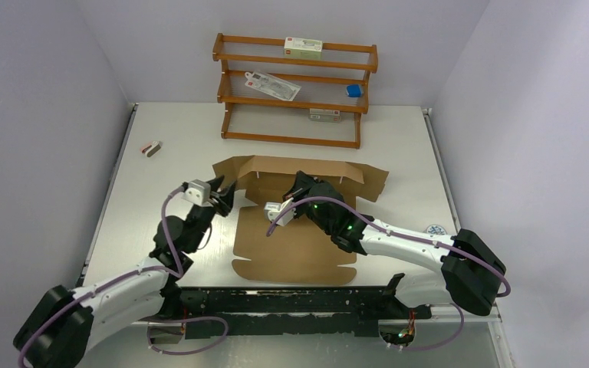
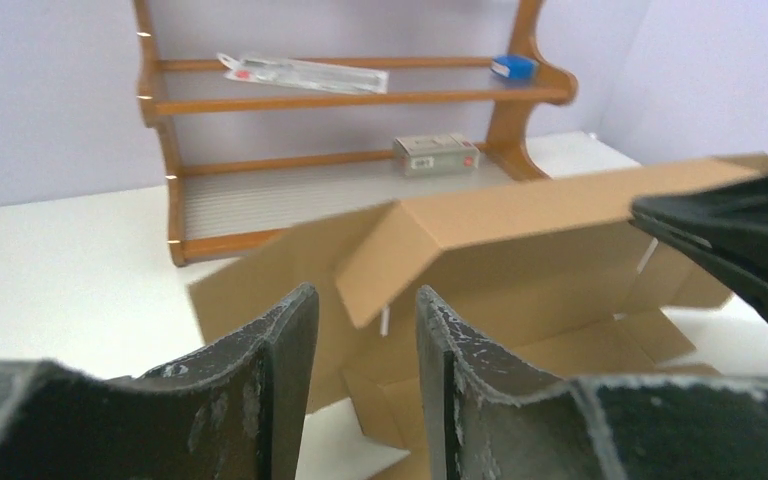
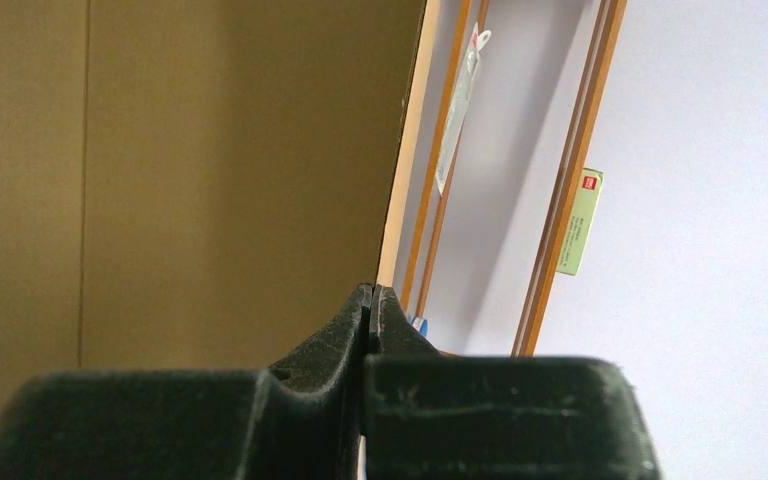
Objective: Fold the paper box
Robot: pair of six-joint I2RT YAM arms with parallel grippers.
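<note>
The paper box (image 1: 299, 249) is a brown cardboard sheet lying in the middle of the table, with its back wall (image 2: 520, 215) and far flaps raised. My left gripper (image 1: 226, 193) hovers at the box's left rear corner. It is open, and its fingers (image 2: 290, 340) have nothing between them, only cardboard beyond the gap. My right gripper (image 1: 297, 184) is shut, its tip at the front edge of the flap atop the raised back wall (image 3: 210, 170). Its fingertips (image 3: 385, 305) pinch the flap's edge between them. One of the right gripper's black fingers (image 2: 730, 225) shows at the right of the left wrist view.
An orange-brown wooden rack (image 1: 295, 96) stands at the back of the table. It holds white cartons (image 1: 304, 48), a flat packet (image 1: 272, 84) and a small blue item (image 1: 353, 90). A small object (image 1: 151, 149) lies at the far left. Walls close in on three sides.
</note>
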